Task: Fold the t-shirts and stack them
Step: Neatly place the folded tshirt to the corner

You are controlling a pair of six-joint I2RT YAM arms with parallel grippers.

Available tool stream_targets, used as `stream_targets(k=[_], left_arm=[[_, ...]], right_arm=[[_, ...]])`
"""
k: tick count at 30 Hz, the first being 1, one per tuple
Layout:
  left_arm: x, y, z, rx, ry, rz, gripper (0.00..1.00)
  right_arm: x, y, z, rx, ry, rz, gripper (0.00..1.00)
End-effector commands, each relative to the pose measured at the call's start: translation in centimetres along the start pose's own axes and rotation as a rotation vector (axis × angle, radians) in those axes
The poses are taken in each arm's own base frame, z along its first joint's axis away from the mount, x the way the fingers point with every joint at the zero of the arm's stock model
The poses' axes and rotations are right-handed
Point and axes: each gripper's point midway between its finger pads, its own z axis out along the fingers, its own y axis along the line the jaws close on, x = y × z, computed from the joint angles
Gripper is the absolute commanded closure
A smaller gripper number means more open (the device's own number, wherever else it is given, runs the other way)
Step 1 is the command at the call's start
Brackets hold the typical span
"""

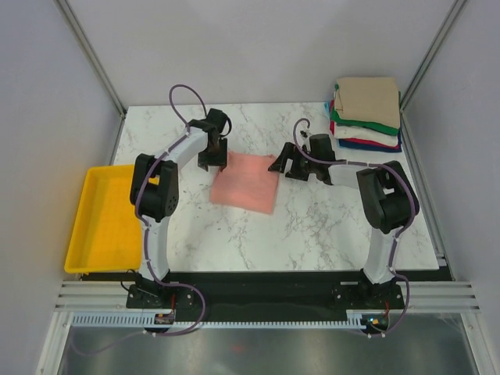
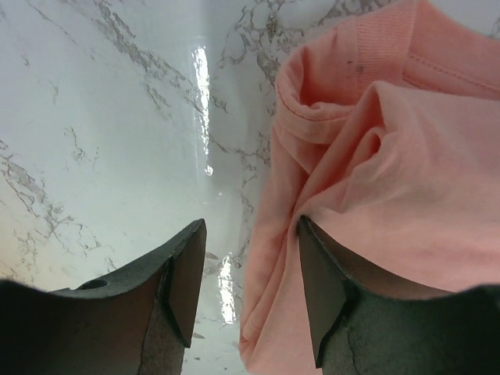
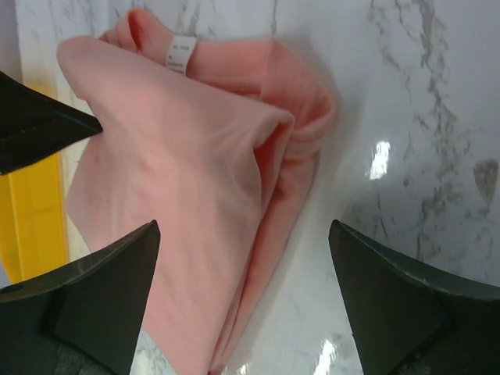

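A salmon-pink t-shirt [image 1: 244, 181] lies folded on the marble table [image 1: 328, 226], its white neck label [image 3: 183, 53] showing. My left gripper [image 1: 212, 162] stands at the shirt's far left corner. It is open [image 2: 250, 221]: one finger sits on bare marble, the other against the cloth, and the folded edge [image 2: 273, 312] lies loose in the gap. My right gripper [image 1: 278, 165] hovers at the far right corner, open wide [image 3: 244, 226], and straddles the shirt's layered edge [image 3: 266, 258] without touching it. Several folded t-shirts [image 1: 366, 113] are stacked at the back right, a tan one on top.
A yellow plastic tray [image 1: 101, 219] sits on the table's front left part and shows as a yellow strip [image 3: 31, 211] in the right wrist view. Grey walls enclose the table at the back and on both sides.
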Motion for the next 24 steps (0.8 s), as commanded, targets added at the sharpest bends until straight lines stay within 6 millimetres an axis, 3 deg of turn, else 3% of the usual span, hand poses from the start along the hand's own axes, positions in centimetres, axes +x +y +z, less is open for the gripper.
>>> stream_targets(k=[1,5,9,13,17,18,21,23,24], left_arm=[[0.3,1.0,1.1,-0.046,0.012,0.047,0.42],[0.9,1.3,2.7,-0.043,0.051,0.047,0.44],[1.0,1.4,3.8,-0.045,0.067,0.053,0.45],[1.3,1.5,4.6,-0.045,0.084,0.055,0.45],[1.5,1.4,4.9,-0.039,0.095,0.055,0.46],[1.4,1.4,4.9,-0.038,0.096,0.053,0.46],[1.2,1.1,4.4,-0.023,0.089,0.049,0.45],[0.8,0.7,3.2,-0.003,0.073,0.043,0.45],[0.2,0.6,1.3,0.009,0.039,0.036,0.44]], right_arm=[[0.5,-1.3,2.2,-0.018,0.015,0.042,0.02],[0.2,-1.6,3.8,-0.048,0.001,0.065,0.04],[1.4,-2.2,5.6,-0.095,0.034,0.104,0.14],[2.4,-2.1,6.0,-0.148,0.044,0.130,0.27],[2.6,-1.6,5.9,-0.193,0.028,0.142,0.55],[2.7,-1.5,5.8,-0.198,0.029,0.146,0.73],[1.7,-0.2,5.1,-0.249,0.008,0.136,1.00],[0.9,0.6,4.5,-0.265,0.009,0.128,1.00],[-0.6,1.8,3.6,-0.287,-0.013,0.079,1.00]])
